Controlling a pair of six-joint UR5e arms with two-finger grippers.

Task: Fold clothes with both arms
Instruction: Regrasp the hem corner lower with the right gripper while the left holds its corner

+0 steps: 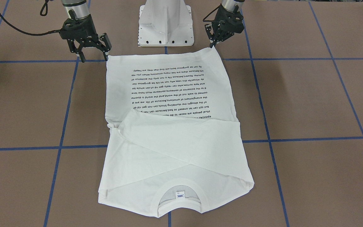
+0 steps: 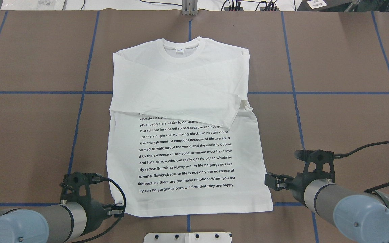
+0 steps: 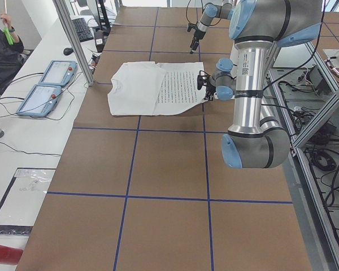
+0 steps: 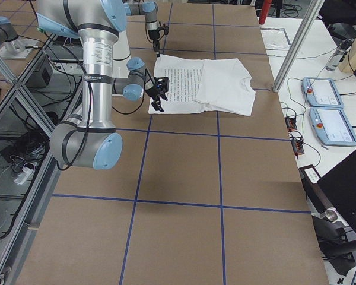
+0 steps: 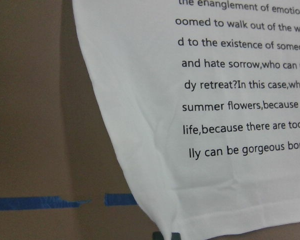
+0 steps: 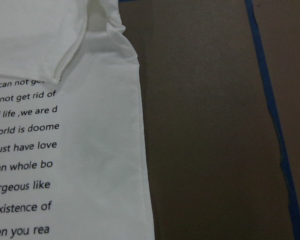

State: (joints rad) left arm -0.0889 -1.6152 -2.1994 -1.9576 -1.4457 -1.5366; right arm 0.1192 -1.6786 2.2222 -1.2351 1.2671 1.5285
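Collar [image 1: 181, 182] nearest, shirt [image 1: 121, 85] flat, sleeves [image 1: 181, 138] crossed; at its hem corners, right gripper [image 1: 93, 55] spread, left gripper [image 1: 213, 42] closed.

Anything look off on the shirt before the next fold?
Mostly tidy. One flaw: the shirt bunches into a small pucker at its edge on the robot's right, just beside the cuff of the top sleeve. That sleeve lies slanted and hides the top lines of the text.

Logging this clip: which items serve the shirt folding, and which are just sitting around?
Job: white shirt; left gripper; right gripper.
Just there: white pedestal base; two control pendants; blue tape grid.
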